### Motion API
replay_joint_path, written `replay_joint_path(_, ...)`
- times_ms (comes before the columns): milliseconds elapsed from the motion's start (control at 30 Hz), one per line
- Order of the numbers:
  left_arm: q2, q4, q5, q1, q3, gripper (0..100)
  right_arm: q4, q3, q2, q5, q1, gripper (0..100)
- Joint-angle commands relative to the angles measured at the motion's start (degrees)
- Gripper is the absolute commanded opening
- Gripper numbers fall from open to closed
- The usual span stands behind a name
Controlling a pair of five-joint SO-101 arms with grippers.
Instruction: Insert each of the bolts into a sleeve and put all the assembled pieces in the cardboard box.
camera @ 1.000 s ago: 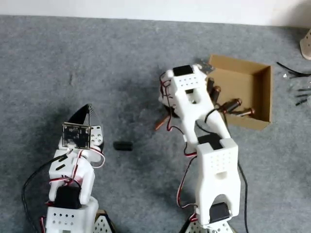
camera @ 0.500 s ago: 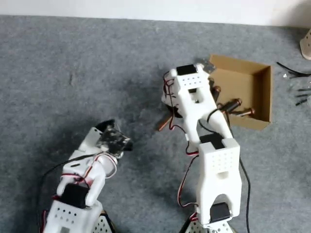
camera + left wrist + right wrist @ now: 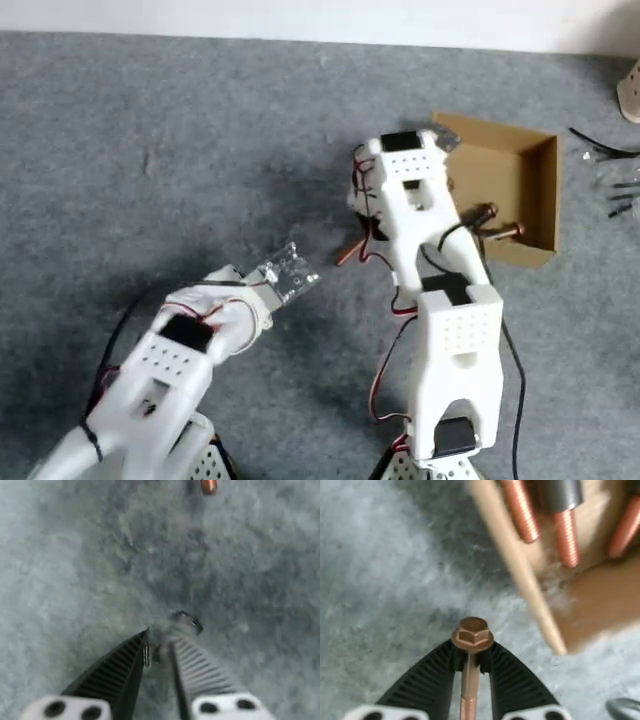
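Note:
My right gripper [image 3: 470, 656] is shut on a copper bolt [image 3: 472, 636], hex head outward, just outside the cardboard box [image 3: 520, 575]. From above, the bolt [image 3: 350, 251] sticks out left of the right arm, beside the box [image 3: 530, 150]. Assembled bolts in dark sleeves [image 3: 490, 215] lie inside the box. A small dark sleeve [image 3: 186, 622] lies on the grey carpet just beyond the tips of my left gripper [image 3: 159, 642], which is open by a narrow gap with nothing clearly between the fingers. A copper bolt end [image 3: 208, 485] shows farther off.
Black cables and small parts [image 3: 610, 170] lie right of the box. A pale object [image 3: 630, 90] sits at the right edge. Grey carpet stretches open to the left and back [image 3: 150, 130].
The left arm swung right and stretched forward, covering the sleeve's spot in the high view. The right arm shifted slightly right toward the box with its bolt.

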Motion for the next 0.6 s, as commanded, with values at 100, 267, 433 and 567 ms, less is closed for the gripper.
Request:
replay_joint_path(100,3.30,-1.32,-5.27,1.01,-3.21,14,-0.92,-2.24,-3.82,1.05,1.10,0.4)
replay_joint_path(267,3.47,-1.49,-6.68,1.01,-2.95,13,-0.92,-2.68,-0.66,0.97,1.10,0.4)
replay_joint_path(433,4.44,-2.37,-8.79,1.01,-2.07,13,-0.84,-2.77,4.18,0.97,1.10,0.4)
replay_joint_path(567,11.82,-4.48,-10.11,1.10,-3.74,13,-0.84,-2.86,5.41,0.97,1.10,0.4)
